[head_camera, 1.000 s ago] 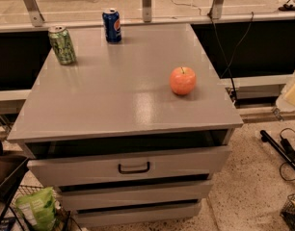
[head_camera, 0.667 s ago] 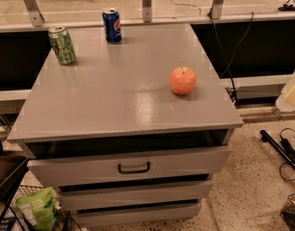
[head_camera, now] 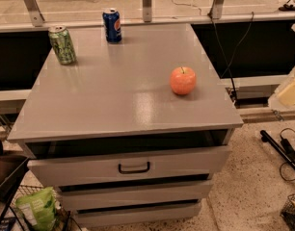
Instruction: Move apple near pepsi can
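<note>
On the cabinet top (head_camera: 113,100), the apple (head_camera: 182,80) sits far from the pepsi can (head_camera: 112,25); jaws partly in view.

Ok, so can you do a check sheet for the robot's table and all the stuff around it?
Surface: grey cabinet top, flat; the top drawer below it is slightly open.
Job's things: apple sits stem up near the right side; pepsi can stands upright at the back edge, well apart from the apple.
Clutter: green can stands upright at the back left.
Grippers: the gripper is partly in view at the right edge.
Cables: black cable hangs behind the right edge; more cables lie on the floor at right.
Surroundings: drawer handle in front; green bag on the floor, lower left.
</note>
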Controlling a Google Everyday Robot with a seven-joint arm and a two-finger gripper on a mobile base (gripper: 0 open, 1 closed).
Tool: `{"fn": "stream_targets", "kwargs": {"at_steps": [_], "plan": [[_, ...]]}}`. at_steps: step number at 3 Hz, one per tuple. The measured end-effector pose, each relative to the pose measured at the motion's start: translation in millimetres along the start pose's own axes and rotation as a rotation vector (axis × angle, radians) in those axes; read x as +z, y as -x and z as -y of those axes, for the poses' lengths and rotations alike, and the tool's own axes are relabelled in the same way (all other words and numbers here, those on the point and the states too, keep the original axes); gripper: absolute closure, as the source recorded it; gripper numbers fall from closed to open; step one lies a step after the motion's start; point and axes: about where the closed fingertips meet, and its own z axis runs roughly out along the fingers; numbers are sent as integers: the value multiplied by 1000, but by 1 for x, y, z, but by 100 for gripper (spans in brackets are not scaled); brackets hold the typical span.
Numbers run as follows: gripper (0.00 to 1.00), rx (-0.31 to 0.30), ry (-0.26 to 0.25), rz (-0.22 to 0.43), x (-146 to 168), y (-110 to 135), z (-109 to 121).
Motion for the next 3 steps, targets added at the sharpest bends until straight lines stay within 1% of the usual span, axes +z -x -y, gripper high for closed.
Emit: {"fn": "stream_targets", "kwargs": {"at_steps": [1,2,3], "plan": [[0,10,33,154,23,3,-1],[0,17,63,282,53,3,5],[0,7,70,360,82,4,15]]}}
